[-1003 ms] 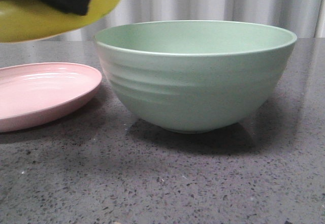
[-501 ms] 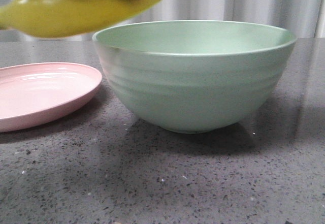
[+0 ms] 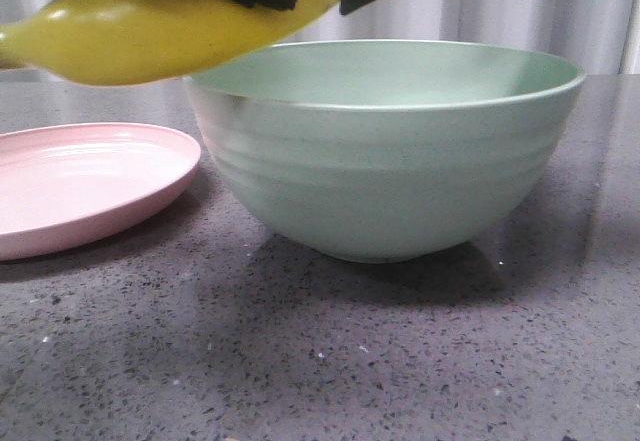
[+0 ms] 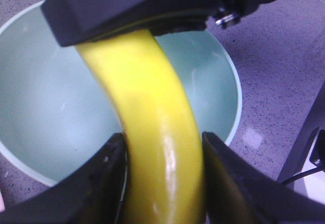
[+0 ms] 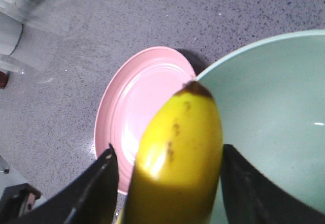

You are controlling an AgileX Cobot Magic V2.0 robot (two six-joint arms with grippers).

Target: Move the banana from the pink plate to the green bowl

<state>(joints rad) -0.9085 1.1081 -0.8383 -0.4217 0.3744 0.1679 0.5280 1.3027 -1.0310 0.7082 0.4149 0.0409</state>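
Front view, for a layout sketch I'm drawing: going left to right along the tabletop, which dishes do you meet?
Pink plate → green bowl. The two sit apart on the grey table. The banana hangs above them, spanning both, so I leave it out of the order.

The front camera sits low, almost at tabletop height, close to the green bowl [image 3: 385, 151] and facing forward toward a curtain. The left wrist camera looks steeply down into the bowl from close above. The right wrist camera looks down at the pink plate [image 5: 144, 112] beside the bowl. All three views share the bowl and the banana [image 3: 170, 26].
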